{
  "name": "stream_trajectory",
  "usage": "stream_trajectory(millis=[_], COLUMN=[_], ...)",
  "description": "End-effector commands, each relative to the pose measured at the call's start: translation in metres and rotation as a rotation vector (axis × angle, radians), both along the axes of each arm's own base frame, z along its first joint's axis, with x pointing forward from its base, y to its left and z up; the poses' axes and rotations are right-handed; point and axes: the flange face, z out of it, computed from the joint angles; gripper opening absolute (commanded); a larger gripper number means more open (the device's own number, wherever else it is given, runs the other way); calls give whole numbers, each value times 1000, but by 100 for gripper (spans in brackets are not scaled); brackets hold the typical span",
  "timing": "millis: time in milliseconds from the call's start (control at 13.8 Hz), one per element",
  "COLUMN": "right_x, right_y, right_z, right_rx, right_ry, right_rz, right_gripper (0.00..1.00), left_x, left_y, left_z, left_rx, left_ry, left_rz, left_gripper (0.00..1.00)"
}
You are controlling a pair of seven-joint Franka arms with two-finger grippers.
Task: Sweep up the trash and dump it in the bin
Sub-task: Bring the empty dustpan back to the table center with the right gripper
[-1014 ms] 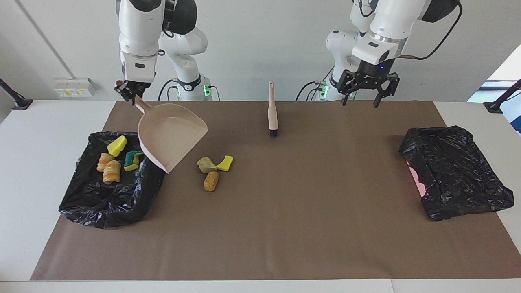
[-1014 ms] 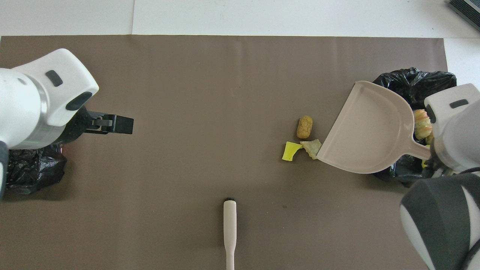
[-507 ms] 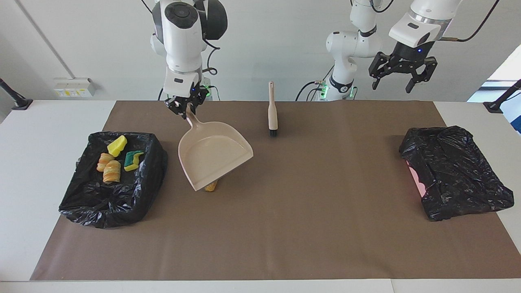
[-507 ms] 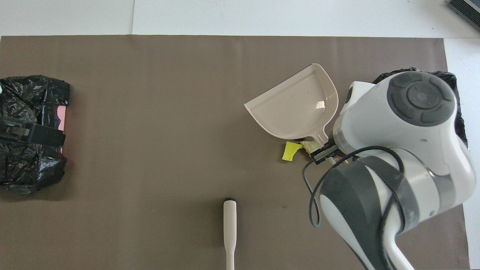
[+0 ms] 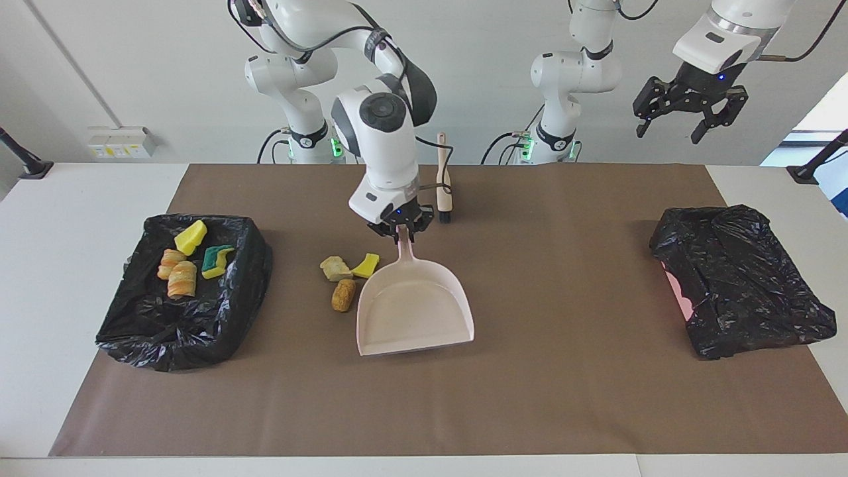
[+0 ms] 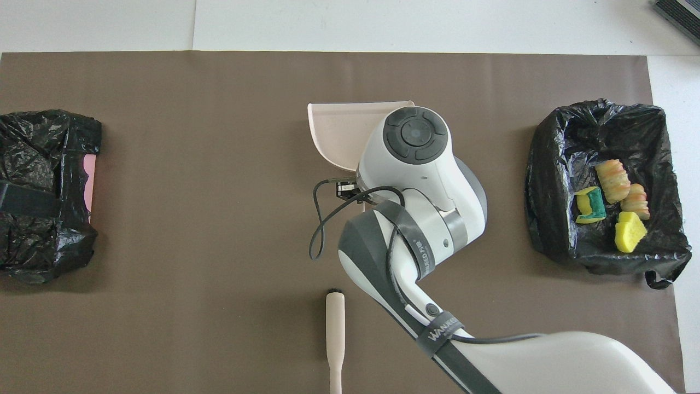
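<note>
Three trash scraps are lying loose on the brown mat: a beige chunk [image 5: 335, 267], a yellow sponge piece [image 5: 366, 265] and a tan bread-like lump [image 5: 343, 295], all just beside the dustpan [image 5: 414, 311], toward the right arm's end of the table. Four more scraps [image 5: 189, 258] are sitting in the open bag-lined bin [image 5: 179, 324] at that end.

The right gripper [image 5: 401, 228] is clamping the dustpan's handle, fingers shut on it, arm reaching out over the mat with the wrist pointing down. The pan is being held tilted with its mouth facing away from the robots; whether its lip is touching the mat is hard to judge.

The hand brush [image 5: 443, 179] is lying near the robots, unheld.

The left gripper [image 5: 689, 119] is hanging high, fingers spread wide, holding nothing. The arm is waiting. A second black bag [image 5: 742, 278] is sitting at the left arm's end.
</note>
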Motion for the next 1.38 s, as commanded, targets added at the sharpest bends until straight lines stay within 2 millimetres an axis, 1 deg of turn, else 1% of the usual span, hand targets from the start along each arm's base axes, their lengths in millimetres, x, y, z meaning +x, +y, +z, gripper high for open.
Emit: stream_trajectory(millis=[0, 72, 145, 217, 290, 362, 434, 507, 579, 796, 869, 941, 1014, 1086, 1159, 1231, 1303], right_x=[16, 14, 14, 10, 12, 13, 13, 15, 15, 7, 4, 0, -11, -26, -44, -68, -89], right_y=[44, 50, 53, 61, 63, 60, 60, 55, 54, 39, 32, 18, 12, 8, 5, 0, -3], right_z=[-24, -29, -30, -41, -51, -51, -51, -51, -52, -10, 1, 21, 36, 48, 55, 62, 63], right_rx=[32, 42, 58, 65, 80, 83, 83, 66, 63, 48, 37, 42, 40, 25, 26, 48, 47], right_ry=[-17, -28, -45, -45, -51, -49, -45, -56, -56, -21, 5, 50, 85, 98, 117, 147, 167], right_rz=[-72, -71, -72, -67, -83, -93, -94, -78, -66, -63, -64, -75, -46, -3, 11, 4, -5], right_gripper=[0, 0, 0, 0, 0, 0, 20, 72, 100, 100, 100, 100, 100, 100, 100, 100, 100], left_x=[-2, 1, 6, 9, 12, 15, 16, 15, 15, 7, 4, 2, 1, 0, 0, 0, 1], left_y=[12, 13, 14, 14, 14, 14, 14, 14, 15, 15, 16, 16, 16, 17, 18, 19, 19], left_z=[13, 12, 7, 5, 3, -1, -6, -14, -21, -32, -32, -33, -35, -33, -33, -32, -31], left_rx=[9, 8, 15, 19, 17, 17, 17, 18, 18, 18, 18, 19, 20, 20, 20, 22, 34], left_ry=[-26, -38, -45, -50, -50, -46, -36, -32, -29, -19, -18, -7, 2, 0, 2, -3, -7], left_rz=[8, 11, 13, 12, 13, 12, 13, 12, 13, 11, 13, 13, 16, 22, 27, 29, 27], left_gripper=[100, 100, 100, 100, 100, 100, 100, 100, 100, 100, 100, 100, 100, 100, 100, 100, 100])
